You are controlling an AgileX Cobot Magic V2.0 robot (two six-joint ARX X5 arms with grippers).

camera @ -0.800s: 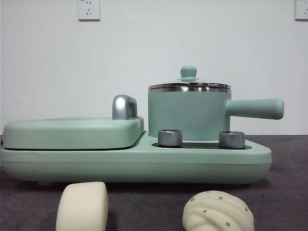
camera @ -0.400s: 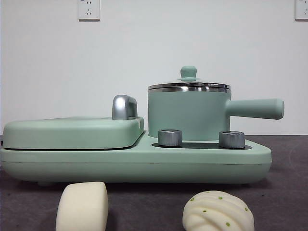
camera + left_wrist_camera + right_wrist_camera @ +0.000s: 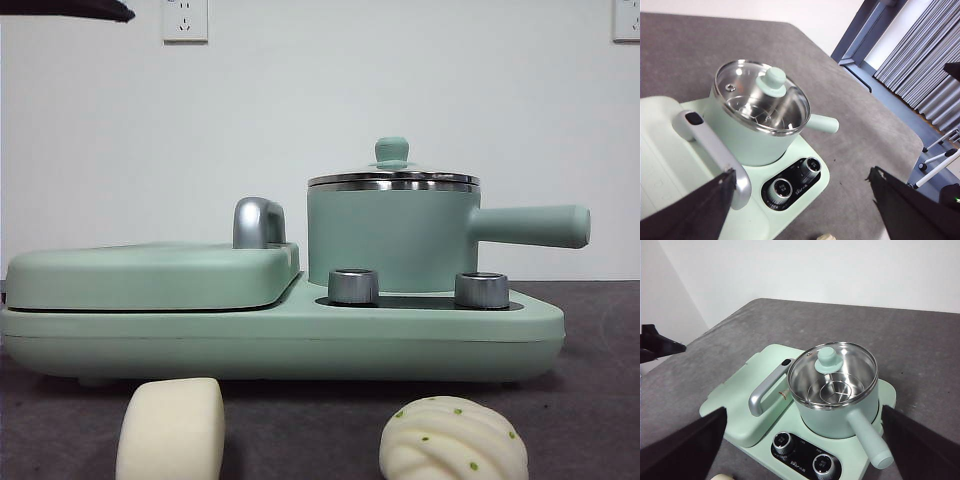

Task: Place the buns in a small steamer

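Observation:
The small steamer point(image 3: 392, 235) stands on the right of a mint-green cooker base, with its glass lid point(image 3: 391, 152) on and its handle pointing right. The smooth bun point(image 3: 172, 430) lies on the table in front of the base at the left. The twisted bun with green specks point(image 3: 453, 440) lies in front at the right. My left gripper point(image 3: 801, 172) is open and empty, high up to the left of the steamer point(image 3: 760, 125). My right gripper point(image 3: 804, 412) is open and empty, also high up, to the right of the steamer point(image 3: 835, 405). A black arm tip point(image 3: 60, 10) shows at the top left corner of the front view.
The flat lidded griddle point(image 3: 150, 275) with a chrome handle point(image 3: 258, 222) fills the left of the base. Two steel knobs point(image 3: 353, 286) sit in front of the steamer. The grey table runs on to the right of the base point(image 3: 865, 130).
A black arm tip has come into the top left corner of the front view. The buns, steamer and lid have not moved.

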